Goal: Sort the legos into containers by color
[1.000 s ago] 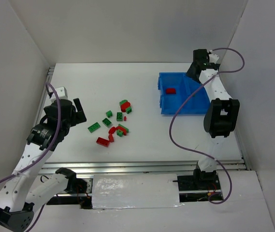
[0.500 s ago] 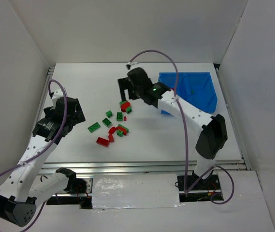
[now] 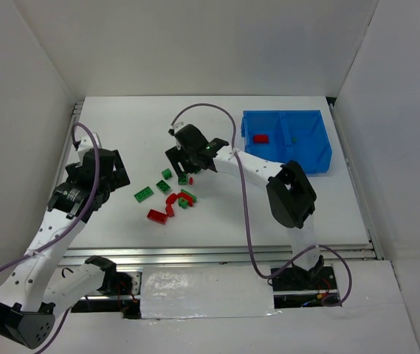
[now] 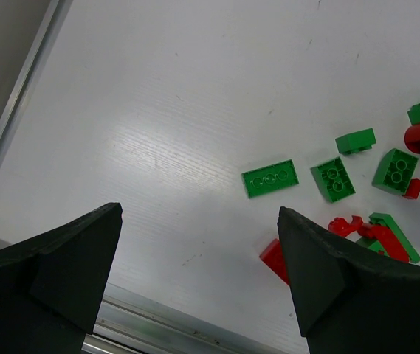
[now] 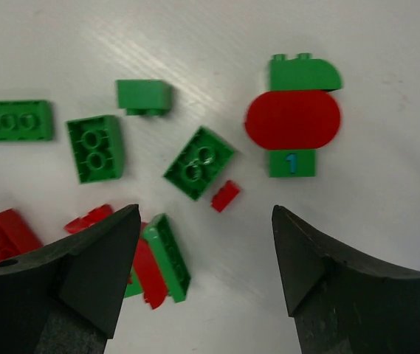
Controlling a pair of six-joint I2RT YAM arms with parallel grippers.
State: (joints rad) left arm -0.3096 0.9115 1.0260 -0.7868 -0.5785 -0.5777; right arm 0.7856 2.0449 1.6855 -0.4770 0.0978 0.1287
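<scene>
1. The right end effector (image 5: 204, 214) is hovering low over the loose pile. Its two dark fingers are standing apart with nothing between them, and the frame is cutting off their lower parts.
2. Just under that gap, a small red piece (image 5: 226, 195) and a green square brick (image 5: 200, 162) are lying side by side on the tabletop (image 3: 121, 125).
3. To the right, a red rounded piece (image 5: 292, 119) is sitting between a green arched brick (image 5: 304, 74) and a green tile marked "1" (image 5: 292, 162), touching both.
4. The left finger is hiding part of a red brick (image 5: 3, 236) and part of a red-and-green heap (image 5: 162, 258).
5. The left end effector (image 4: 198, 214) is hanging left of the pile, with its fingers wide apart and gripping nothing. Its wrist view is clipping several bricks at the right edge.
6. From above, the legos (image 3: 167, 199) are lying between the arms, and the right end effector is covering the farthest ones.
7. The blue bin (image 3: 325, 144) is sitting at the far right, well apart from the pile. One red lego (image 3: 260, 138) is lying in its left compartment (image 3: 265, 151). A green speck in the right compartment (image 3: 305, 151) is too small to make out.
</scene>
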